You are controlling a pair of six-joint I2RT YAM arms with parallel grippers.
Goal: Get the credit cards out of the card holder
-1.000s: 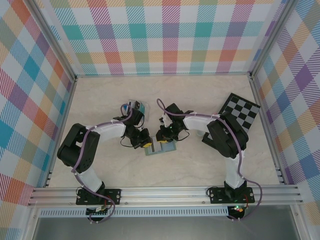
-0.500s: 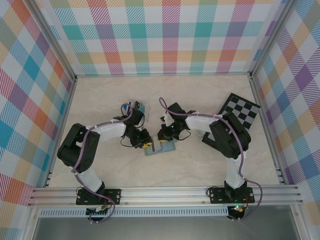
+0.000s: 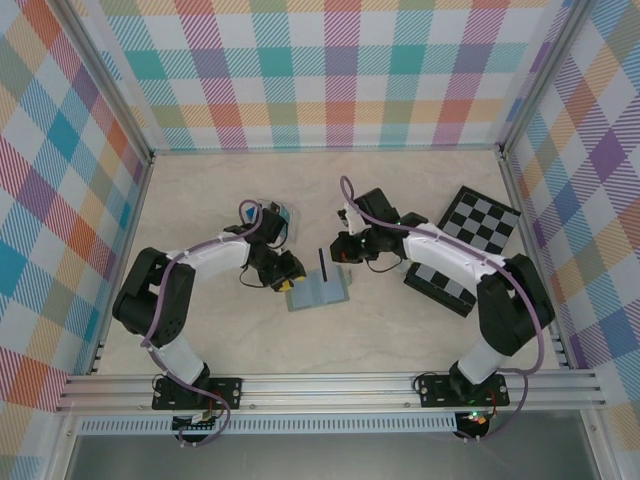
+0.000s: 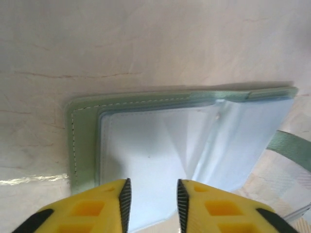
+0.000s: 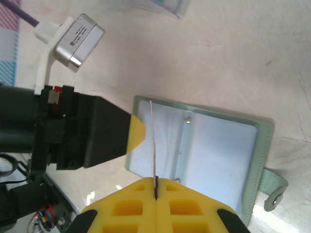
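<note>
The card holder (image 3: pixel 318 292) lies open on the table (image 3: pixel 400 335). Right gripper (image 5: pixel 156 187) jaws clamp one card (image 5: pixel 153 141) above it; left gripper (image 4: pixel 153 199) jaws stand apart.

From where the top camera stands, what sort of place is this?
Probably a robot test cell: plaid panels on an aluminium frame enclose a marble-look table, left arm and right arm bolted at its near edge.
</note>
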